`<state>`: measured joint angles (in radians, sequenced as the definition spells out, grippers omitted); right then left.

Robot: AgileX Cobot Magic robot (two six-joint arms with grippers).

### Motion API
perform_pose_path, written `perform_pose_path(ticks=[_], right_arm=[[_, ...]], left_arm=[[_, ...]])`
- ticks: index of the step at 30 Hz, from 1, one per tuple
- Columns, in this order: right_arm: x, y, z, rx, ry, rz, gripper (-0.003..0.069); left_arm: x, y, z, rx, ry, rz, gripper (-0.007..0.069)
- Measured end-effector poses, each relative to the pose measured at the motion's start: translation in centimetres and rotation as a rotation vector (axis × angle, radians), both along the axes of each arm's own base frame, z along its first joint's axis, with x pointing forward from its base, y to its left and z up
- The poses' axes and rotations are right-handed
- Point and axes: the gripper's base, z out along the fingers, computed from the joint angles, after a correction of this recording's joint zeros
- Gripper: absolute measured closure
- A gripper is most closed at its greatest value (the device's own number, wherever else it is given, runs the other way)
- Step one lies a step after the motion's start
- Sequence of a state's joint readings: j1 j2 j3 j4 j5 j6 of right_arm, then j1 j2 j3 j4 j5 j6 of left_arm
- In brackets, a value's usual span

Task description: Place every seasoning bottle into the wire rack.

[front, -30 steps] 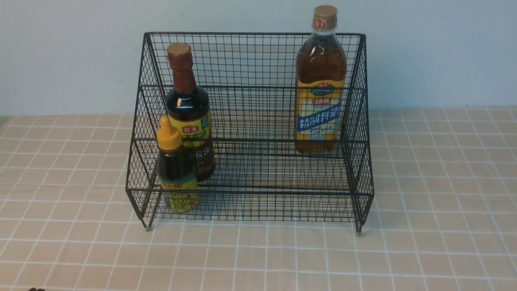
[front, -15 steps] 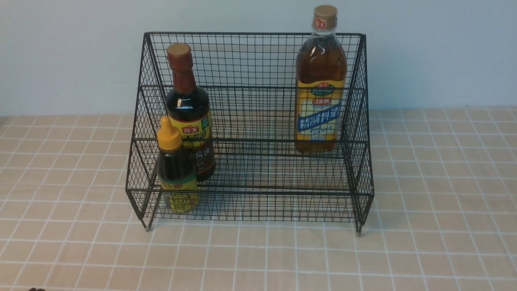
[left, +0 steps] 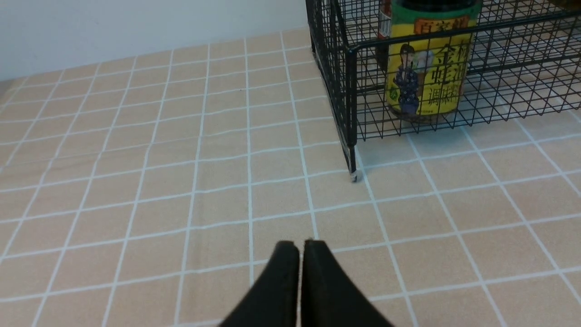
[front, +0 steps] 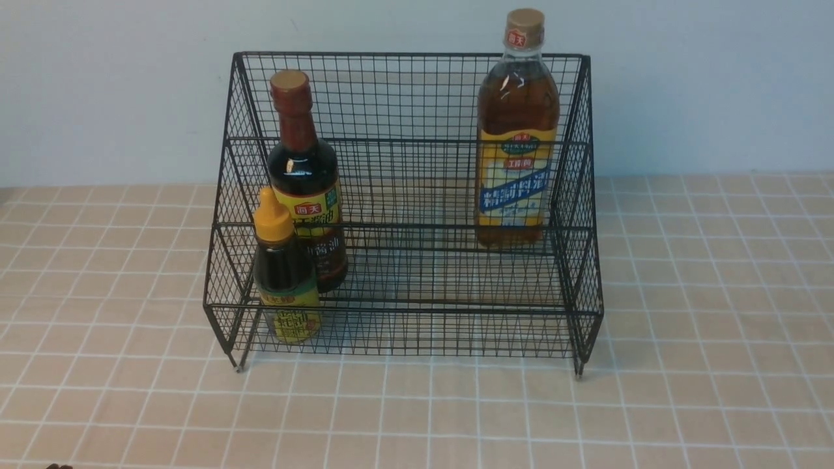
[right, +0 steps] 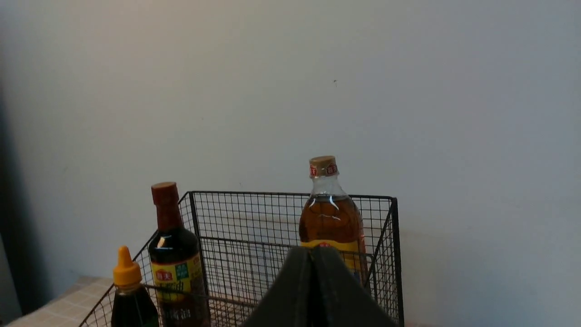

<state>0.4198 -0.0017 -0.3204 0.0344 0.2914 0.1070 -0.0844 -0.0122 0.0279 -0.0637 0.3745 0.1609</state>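
Nothing had moved since the earlier front frames, as far as I could tell: rack, bottles and tiled table all sat where they were a second before.

Going left to right in the front view. Small dark bottle with the yellow nozzle cap stood upright in the rack's lower front tier, at its left end. Tall soy-sauce bottle stood just behind it, slightly right, upright; I could not tell whether the two touched. Middle of the wire rack held nothing. Big amber bottle with the yellow-and-blue label stood upright on the upper rear tier near the right side, its tan cap above the rack's back edge.

Neither arm showed in the front view. On the left wrist camera, the left gripper had its jaws pressed together, holding nothing, low over bare table, well apart from the rack's front left foot. On the right wrist camera, the right gripper was likewise closed tight and empty, raised and pulled back, facing the rack from a distance.

My read: all three bottles were in, so the placing looked finished and the left arm parked, the right still moving down. Next move, I judged, called for nothing beyond holding clear of the rack; no bottle remained on the table in any view.
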Motion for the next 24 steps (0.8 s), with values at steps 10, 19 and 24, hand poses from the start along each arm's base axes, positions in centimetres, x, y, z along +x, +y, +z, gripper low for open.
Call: perform_pose_path(ticks=[10, 19, 24], right_arm=[[1.7, 0.2, -4.7, -0.122, 0.1, -0.126, 0.0673], [3.0, -0.9, -11.7, -0.179, 0.354, -0.366, 0.0673], [3.0, -1.0, -11.9, -0.193, 0.374, -0.384, 0.0673]], left_arm=[[0.0, 0.0, 0.0, 0.0, 0.001, 0.0, 0.0631], [0.0, 0.0, 0.0, 0.0, 0.001, 0.0, 0.0631], [0.0, 0.0, 0.0, 0.0, 0.002, 0.0, 0.0631]])
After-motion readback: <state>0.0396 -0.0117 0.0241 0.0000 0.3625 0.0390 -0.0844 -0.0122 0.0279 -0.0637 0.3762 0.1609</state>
